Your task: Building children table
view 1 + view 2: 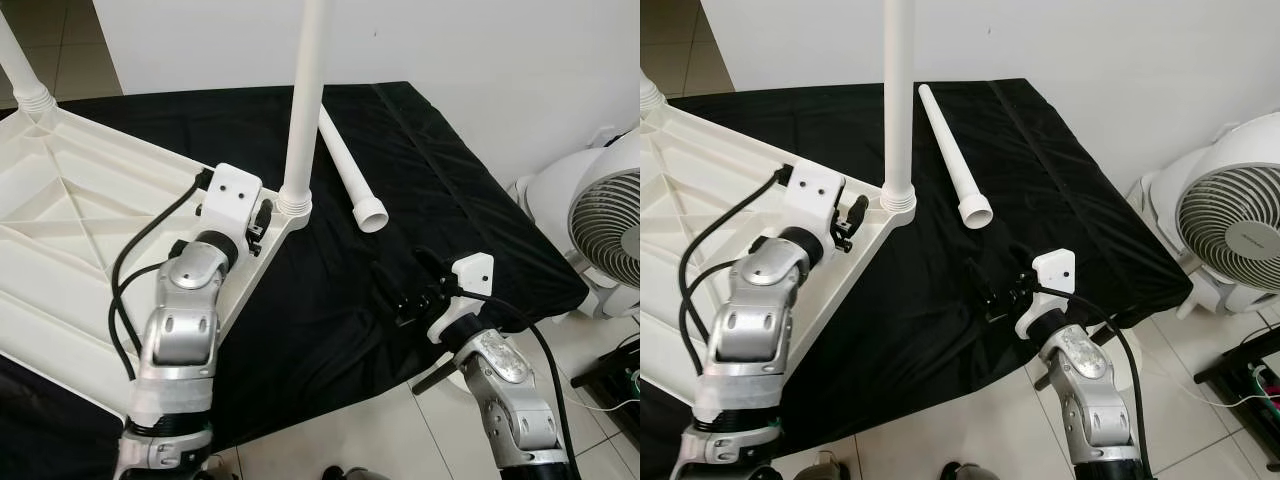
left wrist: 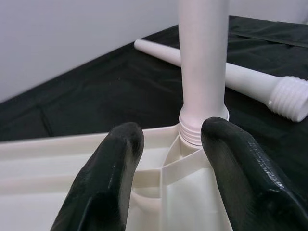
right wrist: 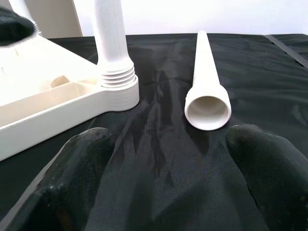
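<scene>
A white plastic tabletop is seen upside down on a worktop covered with a black cloth, its ribbed underside facing up. One leg is stood upright in the corner socket of the tabletop, its threaded end seated there. A second leg is seen upright at the far corner, at the picture's edge.

The left claw is held over the tabletop's edge, just beside the corner socket. Its fingers are spread, with the base of the upright leg seen just ahead, between their tips; nothing is pinched and no contact with the leg can be made out.

A loose leg is laid flat on the cloth, beyond and ahead of the right claw, its open wide end turned toward that claw. The right claw is held low over the cloth near the worktop's front edge, well apart from the left claw. Its fingers are spread wide and nothing is gripped; the loose leg's open end is seen ahead between them, not touched.

To the right of the right claw, off the worktop, a white fan is stood on the tiled floor.
</scene>
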### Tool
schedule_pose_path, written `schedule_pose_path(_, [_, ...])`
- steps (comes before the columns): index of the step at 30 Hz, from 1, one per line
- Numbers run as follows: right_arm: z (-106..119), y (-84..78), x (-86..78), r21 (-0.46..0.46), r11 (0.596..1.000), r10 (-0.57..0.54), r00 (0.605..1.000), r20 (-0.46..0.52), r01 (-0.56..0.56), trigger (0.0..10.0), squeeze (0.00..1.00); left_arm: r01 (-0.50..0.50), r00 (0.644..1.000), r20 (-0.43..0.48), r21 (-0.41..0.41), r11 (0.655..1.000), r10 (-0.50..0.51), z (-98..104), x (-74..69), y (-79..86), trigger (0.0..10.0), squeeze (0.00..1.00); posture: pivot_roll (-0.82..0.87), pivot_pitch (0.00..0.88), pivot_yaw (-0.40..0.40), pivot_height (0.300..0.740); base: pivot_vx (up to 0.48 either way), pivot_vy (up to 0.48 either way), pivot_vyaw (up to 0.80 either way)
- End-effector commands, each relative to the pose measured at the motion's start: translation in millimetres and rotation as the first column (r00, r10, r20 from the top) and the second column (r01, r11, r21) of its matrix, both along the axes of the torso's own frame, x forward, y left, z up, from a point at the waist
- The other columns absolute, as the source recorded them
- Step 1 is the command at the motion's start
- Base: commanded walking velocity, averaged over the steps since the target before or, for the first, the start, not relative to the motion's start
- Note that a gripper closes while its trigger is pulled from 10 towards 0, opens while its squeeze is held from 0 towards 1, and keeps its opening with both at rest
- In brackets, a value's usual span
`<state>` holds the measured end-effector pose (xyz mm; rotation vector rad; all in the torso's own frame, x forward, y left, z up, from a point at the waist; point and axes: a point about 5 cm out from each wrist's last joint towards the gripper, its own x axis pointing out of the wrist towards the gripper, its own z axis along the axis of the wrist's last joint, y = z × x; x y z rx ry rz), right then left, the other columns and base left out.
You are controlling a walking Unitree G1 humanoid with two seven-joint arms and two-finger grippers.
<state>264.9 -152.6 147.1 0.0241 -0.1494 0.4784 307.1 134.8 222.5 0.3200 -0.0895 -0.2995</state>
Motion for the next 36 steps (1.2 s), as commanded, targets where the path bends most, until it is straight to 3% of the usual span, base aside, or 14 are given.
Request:
schedule_pose_path(1, [-2, -0.7, 1.1, 0.002, 1.0, -0.003, 1.0, -0.002, 0.003, 10.0, 0.0, 0.035, 0.999, 0.027, 0.075, 0.997, -0.037, 3, -7.6, 12.7, 10.0, 0.0, 0.08, 0.094, -0.071, 0.74, 0.0, 0.0, 0.0])
schedule_pose_path(3, [-2, -0.7, 1.1, 0.002, 1.0, -0.003, 1.0, -0.002, 0.003, 10.0, 0.0, 0.035, 0.999, 0.027, 0.075, 0.997, -0.037, 3, -7.6, 12.7, 10.0, 0.0, 0.08, 0.094, -0.071, 0.74, 0.0, 0.0, 0.0])
schedule_pose_path(6, [1, -3.4, 5.8, 0.0, 1.0, -0.017, 1.0, 0.009, 0.017, 10.0, 0.0, -0.073, 0.997, 0.057, 0.224, 0.972, 0.061, 9, -10.0, 52.3, 10.0, 0.0, 0.09, 0.099, -0.076, 0.74, 0.0, 0.0, 0.0])
schedule_pose_path(9, [1, -3.4, 6.8, -0.002, 1.0, -0.019, 1.0, 0.011, 0.019, 10.0, 0.0, -0.114, 0.993, 0.066, 0.247, 0.962, 0.1, 9, -9.9, 63.4, 10.0, 0.0, 0.09, 0.099, -0.076, 0.74, 0.0, 0.0, 0.0])
schedule_pose_path(10, [2, -3.4, 7.3, -0.003, 1.0, -0.019, 1.0, 0.013, 0.019, 10.0, 0.0, -0.176, 0.984, 0.071, 0.303, 0.937, 0.161, 8, -10.2, 78.0, 10.0, 0.0, 0.1, 0.102, -0.079, 0.74, 0.0, 0.0, 0.0])
schedule_pose_path(13, [2, -3.2, 7.6, -0.003, 1.0, -0.017, 1.0, 0.012, 0.017, 10.0, 0.0, -0.238, 0.971, 0.061, 0.342, 0.909, 0.232, 6, -10.7, 92.4, 10.0, 0.0, 0.1, 0.102, -0.081, 0.74, 0.0, 0.0, 0.0])
schedule_pose_path(14, [2, -2.9, 7.9, -0.003, 1.0, -0.016, 1.0, 0.012, 0.017, 10.0, 0.0, -0.304, 0.95, 0.051, 0.375, 0.876, 0.308, 3, -12.6, 107.4, 10.0, 0.0, 0.1, 0.102, -0.081, 0.74, 0.0, 0.0, 0.0])
schedule_pose_path(15, [2, -2.9, 7.9, -0.003, 1.0, -0.016, 1.0, 0.012, 0.017, 10.0, 0.0, -0.304, 0.95, 0.051, 0.375, 0.876, 0.308, 3, -12.6, 107.4, 10.0, 0.0, 0.1, 0.102, -0.081, 0.74, 0.0, 0.0, 0.0])
schedule_pose_path(16, [2, -2.9, 8.4, -0.002, 1.0, -0.016, 1.0, 0.013, 0.016, 10.0, 0.0, -0.352, 0.928, 0.041, 0.417, 0.838, 0.369, 0, -16.4, 121.1, 10.0, 0.0, 0.1, 0.104, -0.084, 0.74, 0.0, 0.0, 0.0])
schedule_pose_path(18, [2, -3.0, 8.9, -0.003, 1.0, -0.015, 1.0, 0.014, 0.015, 10.0, 0.0, -0.364, 0.917, 0.023, 0.458, 0.811, 0.399, -3, -20.2, 129.7, 10.0, 0.0, 0.1, 0.104, -0.087, 0.74, 0.0, 0.0, 0.0])
schedule_pose_path(21, [2, -3.1, 9.4, -0.004, 1.0, -0.014, 1.0, 0.015, 0.014, 10.0, 0.0, -0.348, 0.915, -0.003, 0.505, 0.79, 0.404, -7, -24.3, 134.7, 10.0, 0.0, 0.1, 0.103, -0.089, 0.74, 0.0, 0.0, 0.0])
schedule_pose_path(24, [3, -3.9, 11.1, -0.01, 1.0, -0.008, 1.0, 0.018, 0.008, 10.0, 0.0, -0.253, 0.924, -0.069, 0.628, 0.736, 0.376, -14, -33.4, 143.3, 10.0, 0.0, 0.1, 0.105, -0.092, 0.74, 0.0, 0.0, 0.0])
schedule_pose_path(26, [3, -3.9, 11.1, -0.01, 1.0, -0.008, 1.0, 0.018, 0.008, 10.0, 0.0, -0.253, 0.924, -0.069, 0.628, 0.736, 0.376, -14, -33.4, 143.3, 10.0, 0.0, 0.1, 0.105, -0.092, 0.74, 0.0, 0.0, 0.0])
schedule_pose_path(36, [4, -5.6, 12.2, -0.015, 1.0, -0.012, 1.0, 0.022, 0.012, 10.0, 0.0, -0.014, 0.949, -0.192, 0.765, 0.644, 0.25, -16, -48.0, 141.5, 10.0, 0.0, 0.1, 0.101, -0.087, 0.74, 0.0, 0.0, 0.0])
